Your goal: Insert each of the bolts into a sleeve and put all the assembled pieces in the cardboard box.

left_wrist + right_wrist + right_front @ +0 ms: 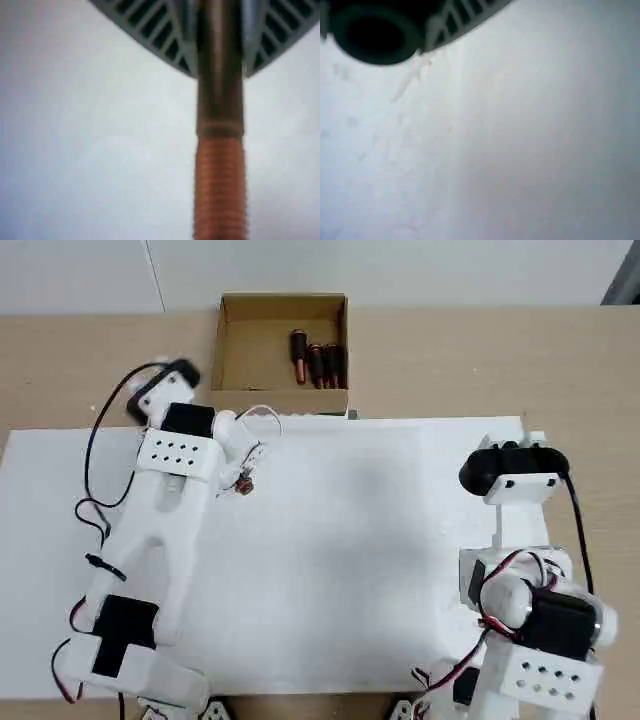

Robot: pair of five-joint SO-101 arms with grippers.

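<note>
High view: you are looking at a white foam sheet [350, 560] lying on the light wooden tabletop [450, 350]. The open brown cardboard box [232, 340] is sitting on the tabletop just past the sheet's far edge. Three dark copper assembled pieces [318, 360] are lying side by side inside it, toward its right wall. The left arm is stretching along the sheet's left side. Its left claw [243, 478] is hanging over the sheet near the box's near-left corner, pinching a small copper-brown threaded metal bolt [245, 487]. The right arm is standing folded at the sheet's right edge. Its right claw [510, 472] is sitting over the sheet, well apart from the box and from the bolt. You cannot tell here whether it is apart or together.

Left wrist view: the left claw is clamping on the bolt. Its grey ribbed jaws are pressing both sides of the smooth, darker upper shaft. The orange threaded part is sticking out past them over the white sheet.

Right wrist view: the white sheet is lying close beneath. A dark round shape is sitting beside a grey ribbed part of the right claw, and you cannot tell what it is. The state of that claw is not readable here either.
</note>
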